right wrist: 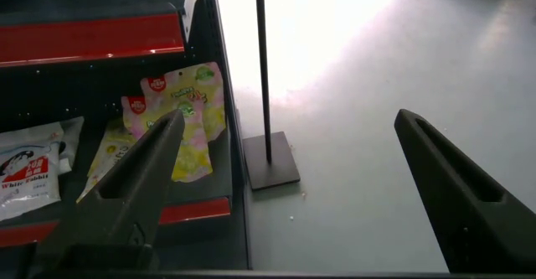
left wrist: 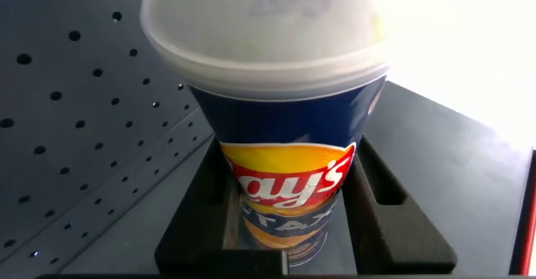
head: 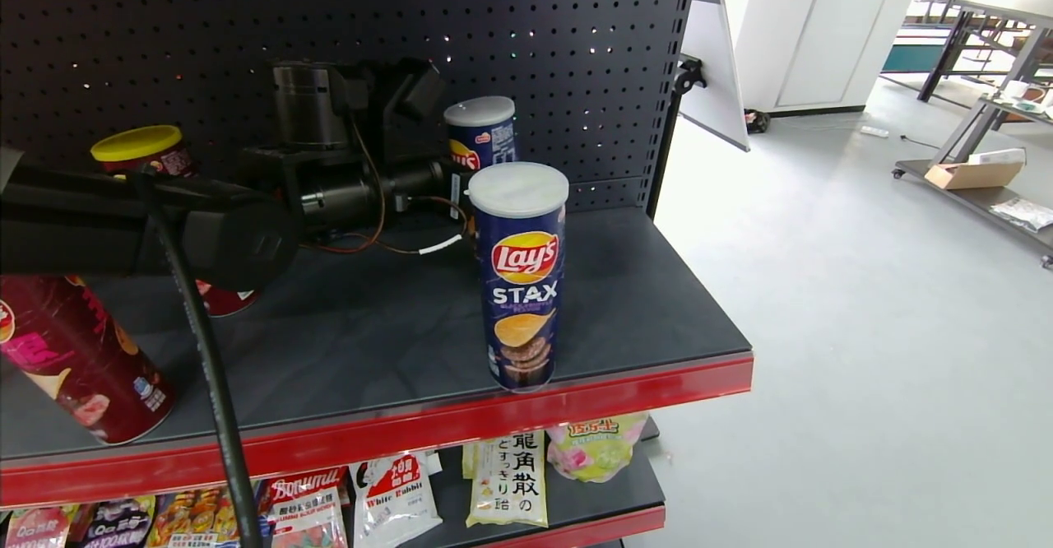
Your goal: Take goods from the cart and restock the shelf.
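Observation:
A blue chip can [head: 481, 132] stands upright near the black pegboard at the back of the top shelf [head: 345, 342]. My left gripper [head: 457, 179] comes in from the left and is shut on it. In the left wrist view the blue can [left wrist: 285, 136] sits between both black fingers [left wrist: 197, 220], which press against its sides. A second blue can [head: 522, 276] stands upright by the shelf's red front edge, in front of the held can and hiding its lower part. My right gripper [right wrist: 291, 116] hangs open and empty over the floor beside the lower shelves.
Two red chip cans stand at the shelf's left: one with a yellow lid [head: 140, 149] at the back, one [head: 78, 359] tilted near the front. Snack bags [head: 506, 478] fill the lower shelf. A thin pole on a base plate [right wrist: 266, 157] stands by the shelf's corner. To the right lies open floor.

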{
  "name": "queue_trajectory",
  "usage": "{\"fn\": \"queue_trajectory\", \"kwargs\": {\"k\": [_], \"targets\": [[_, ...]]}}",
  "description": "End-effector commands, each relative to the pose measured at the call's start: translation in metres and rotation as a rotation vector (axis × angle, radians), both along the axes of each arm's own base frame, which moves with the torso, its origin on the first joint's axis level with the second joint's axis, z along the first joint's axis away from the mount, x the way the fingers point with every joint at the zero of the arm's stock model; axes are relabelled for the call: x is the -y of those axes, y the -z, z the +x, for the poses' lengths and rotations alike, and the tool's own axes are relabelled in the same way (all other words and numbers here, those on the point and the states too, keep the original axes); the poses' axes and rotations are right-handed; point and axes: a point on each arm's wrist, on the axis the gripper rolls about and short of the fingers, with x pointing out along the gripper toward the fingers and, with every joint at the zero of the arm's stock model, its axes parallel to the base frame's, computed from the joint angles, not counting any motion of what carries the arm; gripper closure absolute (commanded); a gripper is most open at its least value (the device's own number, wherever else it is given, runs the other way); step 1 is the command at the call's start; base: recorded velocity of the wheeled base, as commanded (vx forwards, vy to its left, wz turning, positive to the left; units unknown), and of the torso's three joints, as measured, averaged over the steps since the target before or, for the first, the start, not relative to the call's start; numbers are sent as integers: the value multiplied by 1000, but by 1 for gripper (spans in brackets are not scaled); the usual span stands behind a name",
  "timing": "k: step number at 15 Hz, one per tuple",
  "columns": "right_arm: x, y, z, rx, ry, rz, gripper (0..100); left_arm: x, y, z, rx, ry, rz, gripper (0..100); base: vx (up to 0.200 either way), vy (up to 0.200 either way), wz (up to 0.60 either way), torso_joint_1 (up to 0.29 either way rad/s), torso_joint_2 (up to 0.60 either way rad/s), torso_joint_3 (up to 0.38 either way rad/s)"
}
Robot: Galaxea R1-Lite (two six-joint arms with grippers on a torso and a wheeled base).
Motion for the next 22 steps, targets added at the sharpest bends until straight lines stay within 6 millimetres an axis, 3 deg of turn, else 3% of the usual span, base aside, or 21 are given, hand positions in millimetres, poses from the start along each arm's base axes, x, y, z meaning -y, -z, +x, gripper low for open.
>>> {"fn": "queue_trajectory", "kwargs": {"k": [1,6,7,13,16,20,21,22], "targets": [[0,0,0,-2,-1,0,0,-1,-1,-2,11,2,10,100,0,0,0,0,0,0],[0,0,0,-2,-1,0,0,0,2,-2,-1,19,24,100,0,0,0,0,0,0],[0,0,0,-2,-1,0,0,-1,3,-3,-3,19,28,0,0,0,0,0,0,0],[0,0,0,-2,-1,0,0,-7,2,-13,-14,13,33,0,0,0,0,0,0,0],[0,0,0,-2,-1,1,0,-34,5,-42,-49,-26,49,0,0,0,0,0,0,0],[0,0,0,-2,-1,0,0,-75,1,-117,-80,-65,63,0,0,0,0,0,0,0],[0,0,0,-2,-1,0,0,-87,-2,-157,-90,-49,64,0,0,0,0,0,0,0],[0,0,0,-2,-1,0,0,-92,-2,-173,-100,-42,68,0,0,0,0,0,0,0]]}}
